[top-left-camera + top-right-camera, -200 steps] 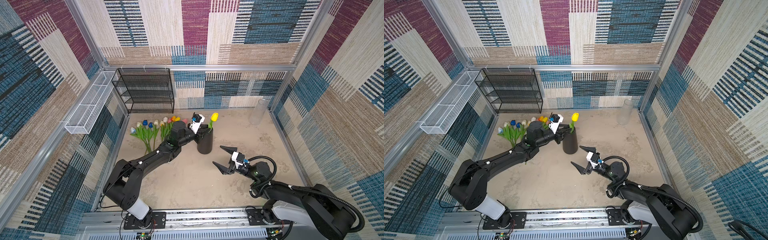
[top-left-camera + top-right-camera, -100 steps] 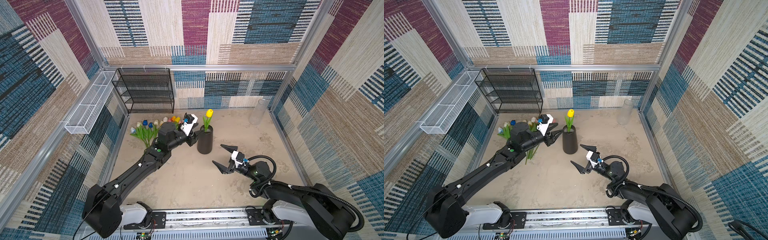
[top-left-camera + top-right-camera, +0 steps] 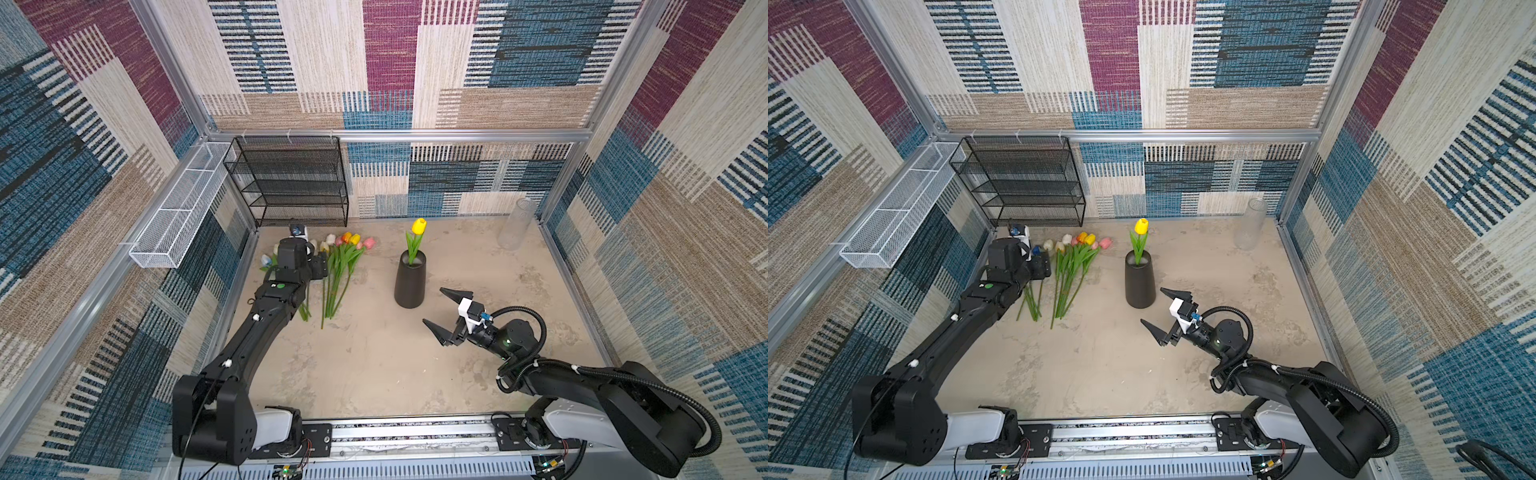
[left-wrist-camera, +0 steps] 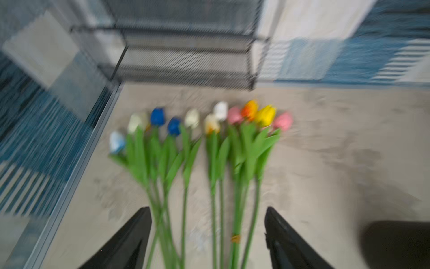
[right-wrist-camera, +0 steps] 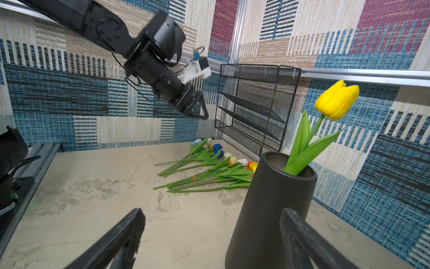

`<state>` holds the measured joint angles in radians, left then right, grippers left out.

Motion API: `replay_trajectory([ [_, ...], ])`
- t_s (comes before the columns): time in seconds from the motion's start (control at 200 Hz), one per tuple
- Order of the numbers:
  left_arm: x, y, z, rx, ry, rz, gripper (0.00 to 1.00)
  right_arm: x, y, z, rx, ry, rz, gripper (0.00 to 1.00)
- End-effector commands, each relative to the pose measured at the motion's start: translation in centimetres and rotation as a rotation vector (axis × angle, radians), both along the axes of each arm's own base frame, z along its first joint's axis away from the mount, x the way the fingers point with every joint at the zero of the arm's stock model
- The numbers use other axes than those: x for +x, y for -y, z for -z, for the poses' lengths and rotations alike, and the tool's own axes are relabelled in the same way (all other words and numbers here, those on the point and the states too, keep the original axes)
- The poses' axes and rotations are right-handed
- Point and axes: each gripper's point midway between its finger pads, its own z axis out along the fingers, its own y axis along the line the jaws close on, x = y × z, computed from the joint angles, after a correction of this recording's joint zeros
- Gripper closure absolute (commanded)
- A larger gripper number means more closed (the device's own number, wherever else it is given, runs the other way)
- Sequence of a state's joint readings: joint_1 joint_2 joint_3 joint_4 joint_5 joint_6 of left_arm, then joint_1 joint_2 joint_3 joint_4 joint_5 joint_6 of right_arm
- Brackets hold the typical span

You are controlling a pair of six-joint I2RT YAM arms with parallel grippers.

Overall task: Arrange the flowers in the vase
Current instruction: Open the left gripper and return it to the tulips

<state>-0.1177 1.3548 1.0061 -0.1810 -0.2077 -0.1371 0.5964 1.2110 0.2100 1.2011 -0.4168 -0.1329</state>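
Left claw (image 4: pixel 206 209) withdrew from vase (image 3: pixel 409 286) to loose flowers (image 3: pixel 345 257), jaws apart; right claw (image 3: pixel 433 305) stood apart too beside vase; crowded stems (image 3: pixel 330 301) risked several being grabbed together.

Woven patchwork walls (image 3: pixel 390 62) in blue, maroon, beige and cream enclose the cell on the left, far and right sides, held in an aluminium frame (image 3: pixel 415 135). The bench (image 3: pixel 374 365) is pale beige with mottled grey stains. A black mesh rack (image 3: pixel 291 183) of several shelves stands at the far left against the far wall. A white wire basket (image 3: pixel 183 208) hangs along the left wall. A clear cylinder (image 3: pixel 515 224) stands upright in the far right corner. The light is soft and even.
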Motion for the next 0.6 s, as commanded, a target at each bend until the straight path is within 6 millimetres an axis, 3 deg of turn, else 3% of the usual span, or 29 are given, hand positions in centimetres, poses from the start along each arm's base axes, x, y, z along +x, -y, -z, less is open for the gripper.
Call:
replay_trajectory([
  [0.0,-1.9,-3.3,5.1,-0.038,-0.197,-0.158,0.33,-0.1,0.0,-0.9,0.022,0.020,-0.003,0.06],
  [0.175,-0.7,-3.4,9.5,0.009,-0.403,-0.072,0.52,-0.1,-0.1,-0.8,0.019,0.016,-0.009,0.06],
  [0.421,0.6,-4.4,13.3,0.092,-0.634,-0.085,0.49,-0.2,-0.4,-0.5,0.016,0.010,-0.031,0.05],
  [0.551,1.5,-3.9,14.5,0.074,-0.653,-0.066,0.51,-0.2,-0.5,-0.5,0.016,0.009,-0.033,0.05],
  [0.596,1.8,-3.7,14.9,0.073,-0.668,-0.055,0.59,-0.2,-0.5,-0.5,0.016,0.010,-0.032,0.05],
])
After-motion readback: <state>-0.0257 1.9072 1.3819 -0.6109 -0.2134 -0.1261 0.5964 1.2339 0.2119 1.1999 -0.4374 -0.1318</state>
